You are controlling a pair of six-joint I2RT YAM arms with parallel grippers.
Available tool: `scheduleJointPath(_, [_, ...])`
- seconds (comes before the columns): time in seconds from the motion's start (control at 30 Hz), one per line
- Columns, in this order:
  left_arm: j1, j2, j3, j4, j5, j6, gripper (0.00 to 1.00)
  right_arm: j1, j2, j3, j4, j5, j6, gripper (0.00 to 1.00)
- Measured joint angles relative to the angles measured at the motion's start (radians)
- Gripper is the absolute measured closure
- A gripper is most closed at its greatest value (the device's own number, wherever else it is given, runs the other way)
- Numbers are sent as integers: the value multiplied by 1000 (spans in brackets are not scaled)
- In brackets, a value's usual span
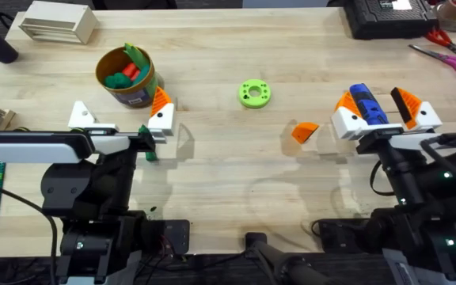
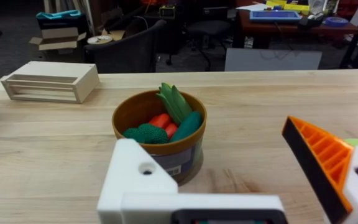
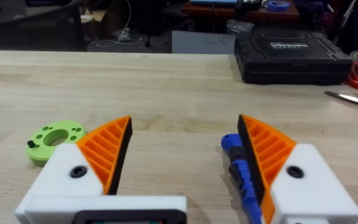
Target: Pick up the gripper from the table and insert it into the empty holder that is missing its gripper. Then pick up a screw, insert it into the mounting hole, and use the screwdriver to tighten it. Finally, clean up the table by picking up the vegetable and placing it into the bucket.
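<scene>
**Orange tip loose on the bench, screwdriver between right fingers**

The right gripper has its fingers spread wide, the blue screwdriver lying between them on the bench below; it is not gripped. The left gripper stands open and holds nothing; its left finger is the empty holder. The gripper lies on the bench just left of the right arm's fingers. The mounting hole is in the left gripper's bare left finger. The bucket, far left, contains toy vegetables.
</scene>
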Motion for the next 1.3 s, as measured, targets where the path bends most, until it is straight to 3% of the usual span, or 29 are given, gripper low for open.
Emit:
scheduleJointPath(0.47, [0,0,0,0,0,0,5,0,0,0,-6,0,2,13])
scheduleJointPath(0.63, [0,0,32,-40,0,1,5,0,6,31,-67,0,75,12])
scheduleJointPath(0.7, [0,4,100,-107,0,3,5,0,24,91,-175,-3,88,12])
scheduleJointPath(0.83, [0,77,345,-335,0,4,5,0,110,284,-369,-5,87,13])
scheduleJointPath(1.0, [0,262,654,-648,0,4,5,0,267,576,-533,-8,71,12])
scheduleJointPath(1.1, [0,398,794,-809,2,4,5,0,353,694,-599,-8,68,12])
scheduleJointPath(1.3, [0,589,876,-860,44,4,5,0,433,751,-623,-8,67,13])
